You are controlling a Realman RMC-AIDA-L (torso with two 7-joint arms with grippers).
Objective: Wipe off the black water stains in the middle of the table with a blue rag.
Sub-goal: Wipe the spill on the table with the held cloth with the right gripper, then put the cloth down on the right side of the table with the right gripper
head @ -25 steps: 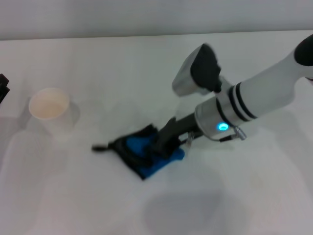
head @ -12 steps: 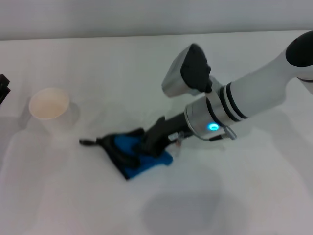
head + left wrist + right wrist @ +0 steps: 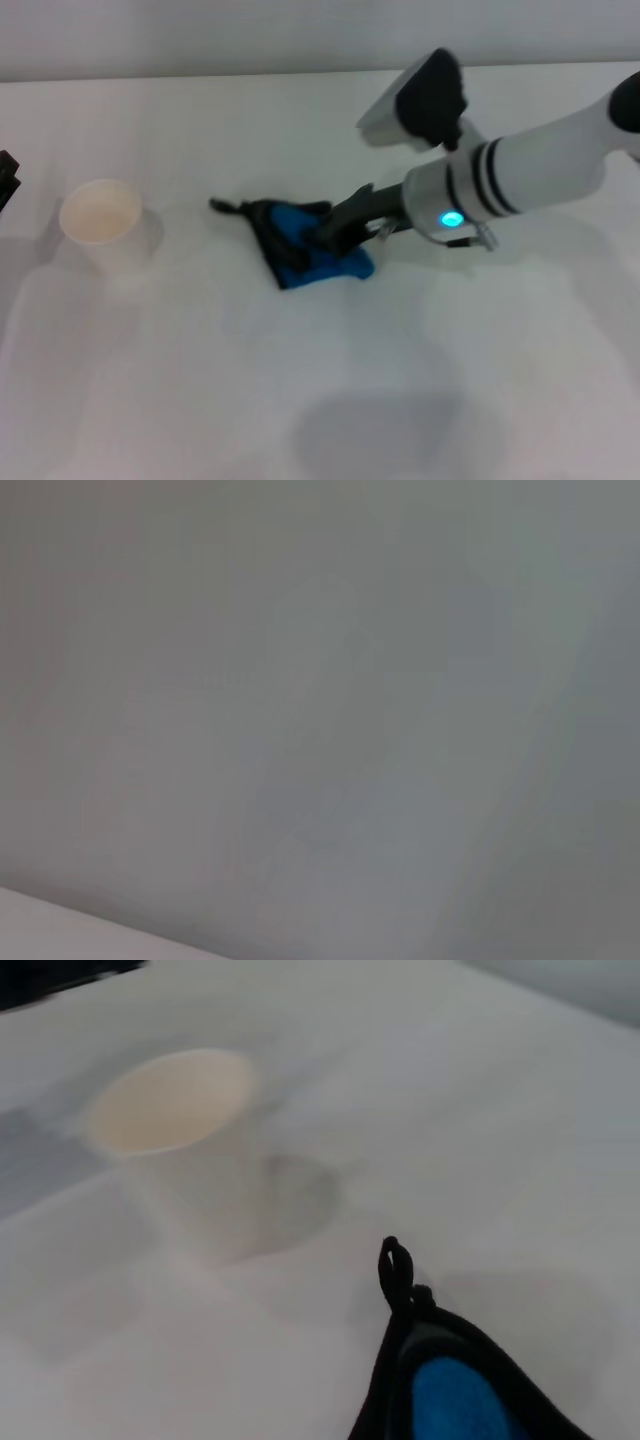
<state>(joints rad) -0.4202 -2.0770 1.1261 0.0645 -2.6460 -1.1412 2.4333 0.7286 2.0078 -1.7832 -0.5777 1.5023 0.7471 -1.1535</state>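
blue rag [image 3: 318, 256] dragged farther back across table [image 3: 200, 400], right gripper [image 3: 335, 230] pressing it (jaw state unclear)

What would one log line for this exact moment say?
right gripper: pressing blue rag on table | stain: none visible | paper cup: upright, apart | left arm: unseen

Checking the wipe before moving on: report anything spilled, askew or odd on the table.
Nothing spilled. The paper cup stands upright. The blue rag lies bunched under the right gripper. No black stain shows on the table.
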